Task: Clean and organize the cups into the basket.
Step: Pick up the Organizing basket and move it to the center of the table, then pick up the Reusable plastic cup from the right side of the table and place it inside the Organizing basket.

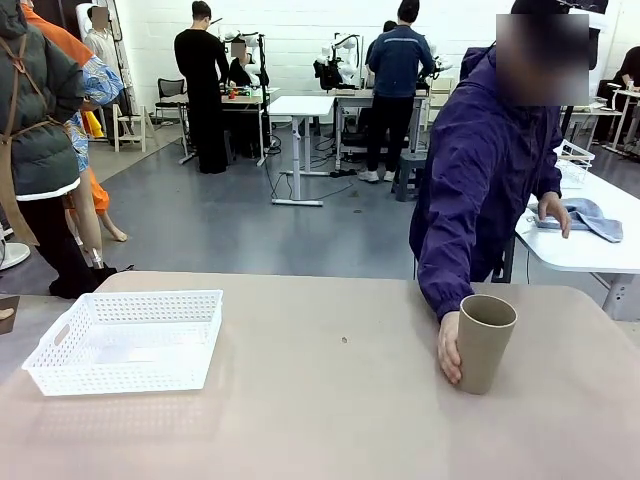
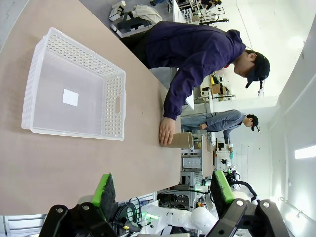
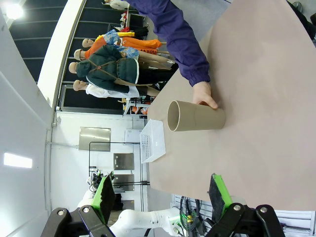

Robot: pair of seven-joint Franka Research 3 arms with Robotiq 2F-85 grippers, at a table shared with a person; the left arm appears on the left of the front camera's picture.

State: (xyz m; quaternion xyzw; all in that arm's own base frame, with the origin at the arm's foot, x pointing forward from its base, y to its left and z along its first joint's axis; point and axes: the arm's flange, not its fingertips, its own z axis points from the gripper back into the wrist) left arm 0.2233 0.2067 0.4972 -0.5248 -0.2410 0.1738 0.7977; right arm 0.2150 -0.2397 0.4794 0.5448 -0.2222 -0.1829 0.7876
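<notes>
One tan-brown cup (image 1: 484, 342) stands upright on the table at the right, with a person's hand (image 1: 449, 348) wrapped around its left side. The right wrist view has the same cup (image 3: 195, 116) with the hand (image 3: 204, 94) on it; the left wrist view has that cup (image 2: 180, 140) far off. The white lattice basket (image 1: 128, 339) sits at the table's left with nothing in it, and appears large in the left wrist view (image 2: 74, 94). My left gripper (image 2: 163, 190) is open, well back from the basket. My right gripper (image 3: 162, 190) is open, well back from the cup.
The tan table (image 1: 320, 400) stretches wide between basket and cup. The person in a purple jacket (image 1: 480, 170) leans in from the far right edge. A white table (image 1: 590, 240) with a blue cloth stands behind at the right.
</notes>
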